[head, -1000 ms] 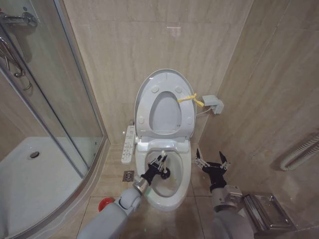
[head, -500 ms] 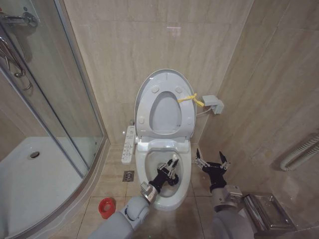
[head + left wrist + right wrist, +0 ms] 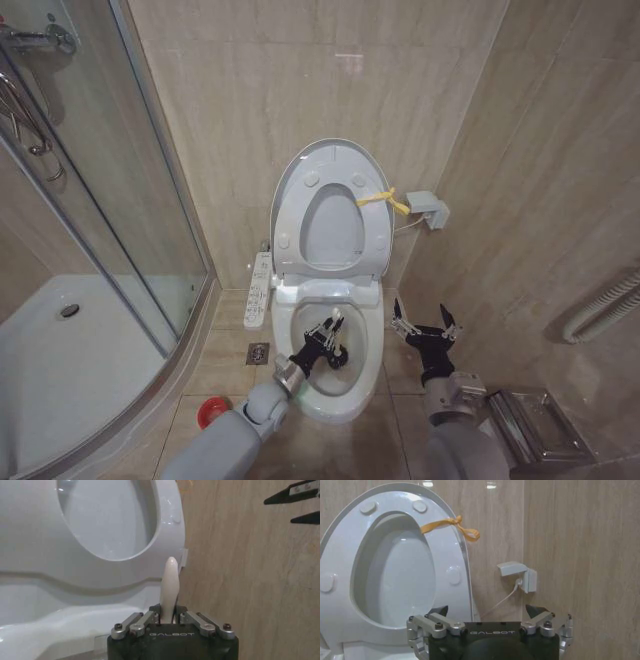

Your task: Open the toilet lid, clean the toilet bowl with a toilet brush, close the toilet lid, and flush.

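Mid-scrub: we see the left pincer (image 3: 322, 338) low inside the bowl (image 3: 372, 372), its fingers closed on the brush (image 3: 337, 318). The white handle tip pokes up between the fingers toward the raised lid (image 3: 290, 190), and in the left wrist view the handle (image 3: 169, 588) stands straight out of the clamp. The dark bristle head sits below the fingers, on the near side, down in the basin. The brush's long axis runs from the pincer's palm up and back toward the wall, so we judge that scrubbing strokes pivot about this grip.

The lid leans upright against the wall behind and above the left pincer, glossy white, with the seat ring (image 3: 375, 245) folded against it and a yellow strap (image 3: 385, 199) tied at its edge on the right pincer's side.

The right pincer (image 3: 424, 322) hovers beside the bowl, fingers spread wide and holding nothing. We judge it the nearer one to the strap.

A red cup (image 3: 209, 408) stands on the floor (image 3: 225, 350), behind the left arm.
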Robot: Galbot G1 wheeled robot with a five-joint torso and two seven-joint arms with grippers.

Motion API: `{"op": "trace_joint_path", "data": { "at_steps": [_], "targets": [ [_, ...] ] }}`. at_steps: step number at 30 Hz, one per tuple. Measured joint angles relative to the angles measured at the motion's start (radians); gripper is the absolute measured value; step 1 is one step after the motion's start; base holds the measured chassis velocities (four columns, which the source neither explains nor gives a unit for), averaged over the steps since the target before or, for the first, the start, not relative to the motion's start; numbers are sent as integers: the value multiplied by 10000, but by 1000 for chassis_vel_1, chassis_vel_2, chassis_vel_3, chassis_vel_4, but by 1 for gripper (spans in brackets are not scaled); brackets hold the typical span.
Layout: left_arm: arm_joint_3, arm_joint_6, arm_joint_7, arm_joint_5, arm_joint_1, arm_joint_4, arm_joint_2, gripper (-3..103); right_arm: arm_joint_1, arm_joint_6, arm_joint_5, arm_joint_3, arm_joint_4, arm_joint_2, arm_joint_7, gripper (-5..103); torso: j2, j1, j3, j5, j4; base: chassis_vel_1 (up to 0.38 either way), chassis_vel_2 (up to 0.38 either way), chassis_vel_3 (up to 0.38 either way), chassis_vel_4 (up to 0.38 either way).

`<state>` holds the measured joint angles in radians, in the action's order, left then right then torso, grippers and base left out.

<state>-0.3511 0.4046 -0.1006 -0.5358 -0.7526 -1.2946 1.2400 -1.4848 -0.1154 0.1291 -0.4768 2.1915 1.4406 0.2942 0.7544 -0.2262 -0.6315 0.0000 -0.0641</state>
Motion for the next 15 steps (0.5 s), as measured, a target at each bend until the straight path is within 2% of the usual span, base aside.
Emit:
{"op": "trace_joint_path", "data": {
  "at_steps": [9,15],
  "targets": [
    [-396,142,29,315,-269,-1218,131,19,0,0,0,0,0,0,0,100,0,0,0,1,0,0,0,0,0],
    [-468,246,-1,462,-382,-1001,168,19,0,0,0,0,0,0,0,100,0,1,1,1,1,0,0,0,0]
  ]
}}
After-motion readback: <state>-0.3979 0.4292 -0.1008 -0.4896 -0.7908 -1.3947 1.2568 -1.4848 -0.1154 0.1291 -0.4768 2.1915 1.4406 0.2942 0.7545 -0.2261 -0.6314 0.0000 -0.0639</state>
